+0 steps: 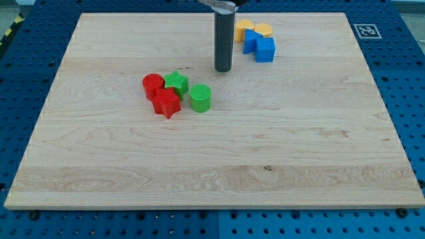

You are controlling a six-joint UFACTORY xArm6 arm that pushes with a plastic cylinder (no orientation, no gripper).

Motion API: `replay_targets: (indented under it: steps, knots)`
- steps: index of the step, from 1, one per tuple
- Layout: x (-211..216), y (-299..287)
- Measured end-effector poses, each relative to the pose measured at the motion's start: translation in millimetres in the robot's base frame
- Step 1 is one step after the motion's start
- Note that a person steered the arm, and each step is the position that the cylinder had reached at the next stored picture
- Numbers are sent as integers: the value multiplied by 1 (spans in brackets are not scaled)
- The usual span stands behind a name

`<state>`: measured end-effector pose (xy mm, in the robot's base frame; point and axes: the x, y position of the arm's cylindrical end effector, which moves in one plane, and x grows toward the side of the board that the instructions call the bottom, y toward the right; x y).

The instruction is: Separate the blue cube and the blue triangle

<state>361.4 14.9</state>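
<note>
The blue cube [265, 50] stands near the view's top, right of centre. The blue triangle [250, 41] touches it on its upper left. My tip [223, 69] is down on the board, to the left of and a little below both blue blocks, apart from them. The rod rises straight up out of the view's top.
Two yellow blocks [245, 28] [263, 29] sit just above the blue pair, touching them. A cluster lies left of centre: a red cylinder [153, 85], a green star [176, 83], a red star [167, 103] and a green cylinder [200, 97]. The wooden board [212, 172] ends at blue pegboard.
</note>
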Motion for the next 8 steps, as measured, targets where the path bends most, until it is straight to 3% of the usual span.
replay_targets:
  steps: [5, 8]
  knots:
    - [0, 4]
    - [6, 101]
